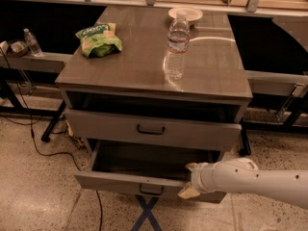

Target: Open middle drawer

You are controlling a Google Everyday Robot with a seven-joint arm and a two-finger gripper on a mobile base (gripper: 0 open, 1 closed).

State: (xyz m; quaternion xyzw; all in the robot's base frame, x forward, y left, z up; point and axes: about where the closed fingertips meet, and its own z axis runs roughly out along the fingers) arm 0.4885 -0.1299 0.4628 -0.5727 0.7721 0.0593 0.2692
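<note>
The middle drawer [120,181] is the lower of the two grey fronts that show. It is pulled well out, with its plain grey inside [144,160] open to view and a small dark loop handle [151,189] on its front. My gripper [189,180], on a white arm coming in from the right, is at the top edge of that front, just right of the handle. The taller top drawer front [150,129] above stands a little out of the cabinet. The lowest drawer is hidden.
On the cabinet top [144,66] lie a green snack bag [98,39], an upright water bottle [177,44] and a white plate [186,13]. Cables [33,138] run on the floor at left. Blue tape [147,213] marks the floor below the drawer.
</note>
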